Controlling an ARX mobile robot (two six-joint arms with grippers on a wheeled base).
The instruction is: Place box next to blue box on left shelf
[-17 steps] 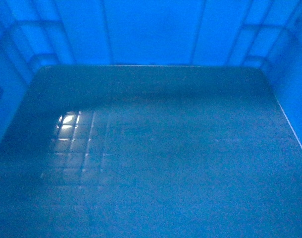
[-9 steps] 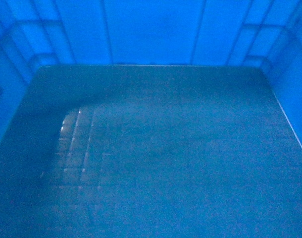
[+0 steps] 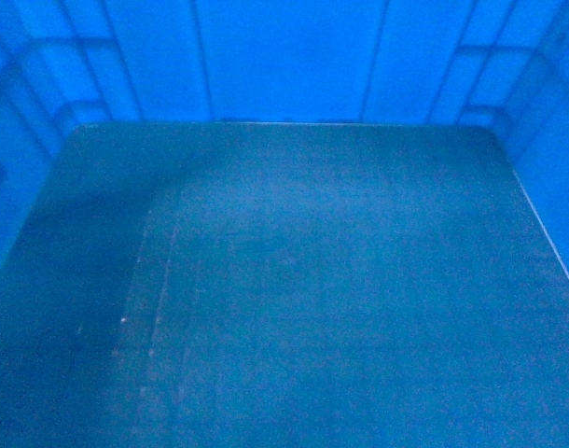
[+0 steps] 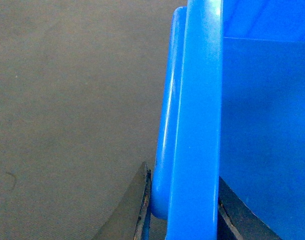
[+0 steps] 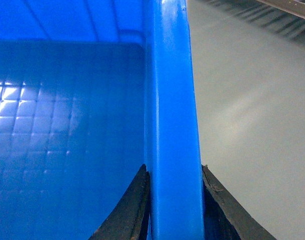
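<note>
— What fills the head view?

— The box [image 3: 294, 280], its dark floor spread across the whole frame, ribbed walls along the top edge.

— And the floor [image 4: 67, 100] outside it?

— Grey, filling the left of the left wrist view (a bit of pale rail shows upper right in the other).

— The arms?

— Left pincer [image 4: 185, 200] clamps the rim at bottom centre; right pincer [image 5: 173, 200] clamps the opposite rim likewise.

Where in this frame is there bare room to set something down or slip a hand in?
The flat floor of the large bright blue plastic crate is bare, bordered by its ribbed walls. The side rims are taken: the left gripper clamps one, the right gripper the other. Outside each rim, bare grey ground shows.
</note>
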